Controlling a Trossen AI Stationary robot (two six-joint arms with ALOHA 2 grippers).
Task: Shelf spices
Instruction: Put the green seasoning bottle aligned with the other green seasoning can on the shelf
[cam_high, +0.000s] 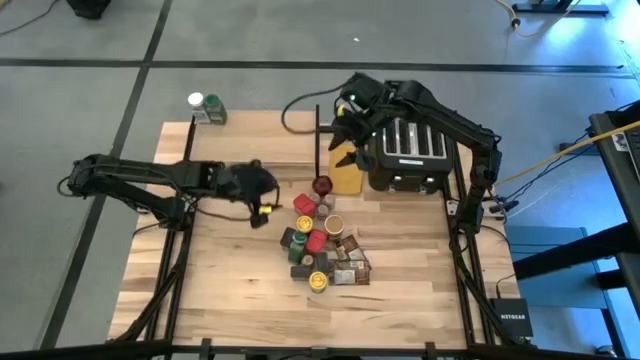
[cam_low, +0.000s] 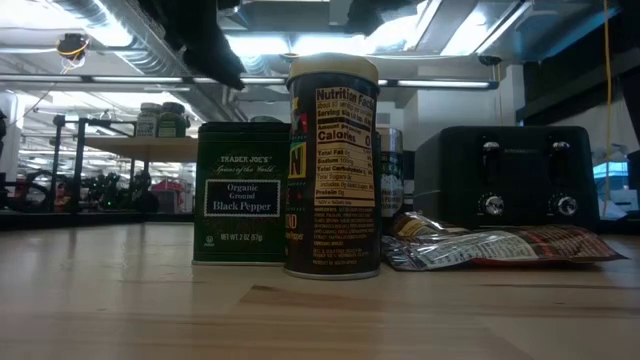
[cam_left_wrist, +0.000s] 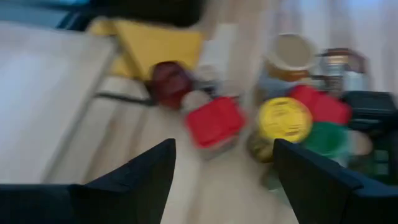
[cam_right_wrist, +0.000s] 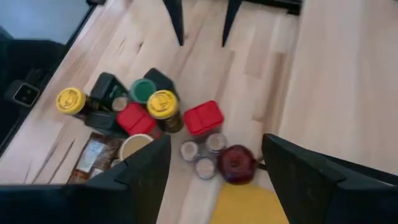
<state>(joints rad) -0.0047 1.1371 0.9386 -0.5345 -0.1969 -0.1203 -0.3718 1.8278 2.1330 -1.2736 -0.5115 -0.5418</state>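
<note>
The spices (cam_high: 322, 248) stand and lie in a heap on the tabletop's middle: jars and tins with red, yellow and green lids (cam_right_wrist: 161, 102), plus flat packets (cam_low: 490, 245). Two more jars (cam_high: 207, 108) stand on the far left corner of the shelf (cam_high: 250, 150), a raised light-wood plank. My left gripper (cam_high: 262, 200) hovers left of the heap, open and holding nothing (cam_left_wrist: 224, 180). My right gripper (cam_high: 342, 130) hangs above the table's far side, over the yellow board, also open and holding nothing (cam_right_wrist: 217, 174).
A black toaster (cam_high: 405, 150) stands at the far right, with a flat yellow board (cam_high: 347, 172) and a dark red knob-like object (cam_high: 322, 185) beside it. A black-pepper tin (cam_low: 238, 193) and a tall dark jar (cam_low: 333, 165) stand nearest the table's front. Bare wood lies at the near left.
</note>
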